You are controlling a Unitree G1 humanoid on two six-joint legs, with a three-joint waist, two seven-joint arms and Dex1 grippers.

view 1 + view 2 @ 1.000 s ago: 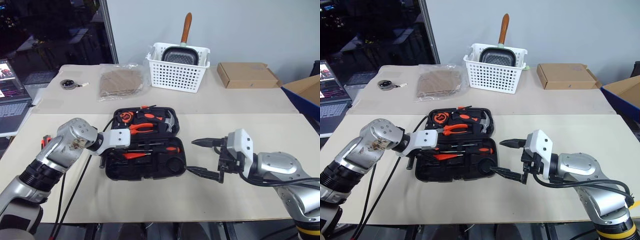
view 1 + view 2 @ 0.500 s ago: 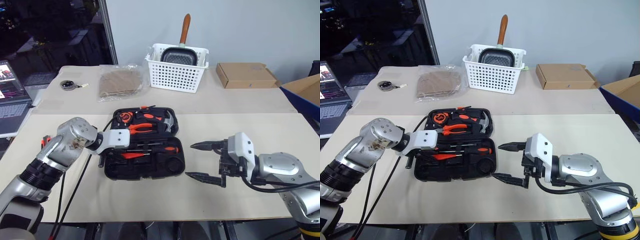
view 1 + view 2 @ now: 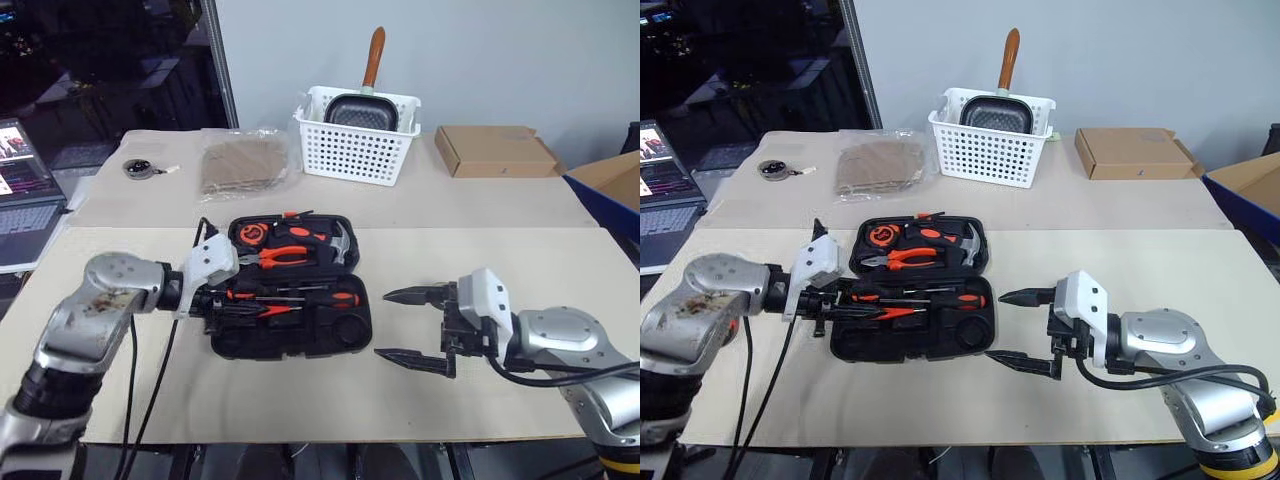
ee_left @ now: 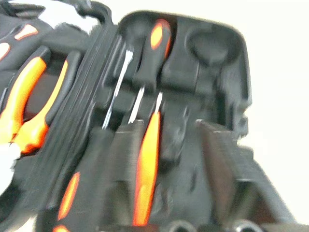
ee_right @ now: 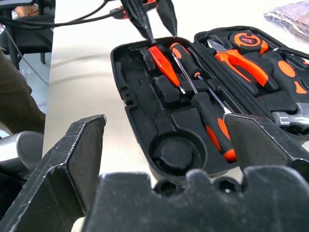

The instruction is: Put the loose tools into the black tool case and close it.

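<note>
Case: black tool case (image 3: 290,287) lies open, mid-worktop (image 3: 330,395), lid half far, tray half near.
Lid half: orange-handled pliers (image 3: 283,256), hammer (image 3: 338,243), round orange-and-black item at far-left corner; all seated.
Tray half: two long screwdrivers (image 5: 207,108) w/ orange-black handles lie in slots; small all-orange pointed tool (image 5: 164,66) beside them, toward the case's left end. Round recess (image 5: 175,153) at near-right corner looks empty.
Left gripper (image 5: 153,18): at case's left edge, tips over the orange tool's end. Fingers nearly together w/ a narrow gap; can't tell if pinching anything or just released.
Right gripper (image 3: 415,325): hovers just right of case, above worktop, fingers spread wide, nothing between them.
Step, my read: still loading the case, one orange-and-black tool loose on worktop to its left; lid not yet swung over.
Next move, my read: left gripper clears the tray, then the loose tool at left goes in the case before lid half gets lifted from its far edge & folded toward near side; right gripper well placed to steady the case. Latch needs pressing after.
Beyond: white slotted basket (image 3: 355,140) w/ pan, cardboard box (image 3: 493,150), grey disc w/ cord (image 3: 140,168), all far side.
</note>
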